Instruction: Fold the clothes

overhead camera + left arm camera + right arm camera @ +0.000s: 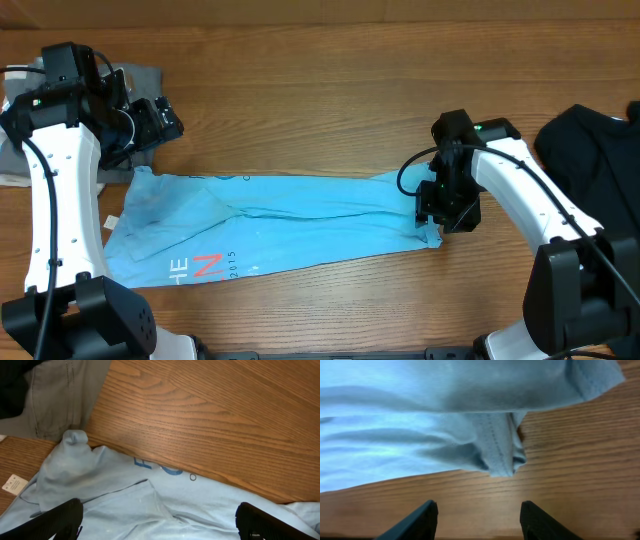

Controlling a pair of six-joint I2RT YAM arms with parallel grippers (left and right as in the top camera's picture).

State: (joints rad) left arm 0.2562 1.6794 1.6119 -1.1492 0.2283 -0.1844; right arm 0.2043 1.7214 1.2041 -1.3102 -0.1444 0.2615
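Past the top left corner of the blue shirt (270, 225) lies a grey cloth (143, 76). I cannot tell if it is folded. The left pincer (159, 512) hangs over that same corner. Its two fingers are wide apart and hold nothing. A small white tag (13, 483) sticks out at the left edge of the shirt.

The blue shirt lies in the middle of the wooden counter (330, 80). It is stretched out in a long, thin strip with some wrinkles. I think its sides are tucked in, so the first fold looks done. It is still long, so I think it needs to be folded end to end.

At the right end of the shirt is the right pincer (479, 507). Its fingers are apart too, with only bare wood between them. The shirt's hem is just beside them.

Far past the right end of the shirt sits a black cloth (590, 140) in a heap. It looks not folded yet.
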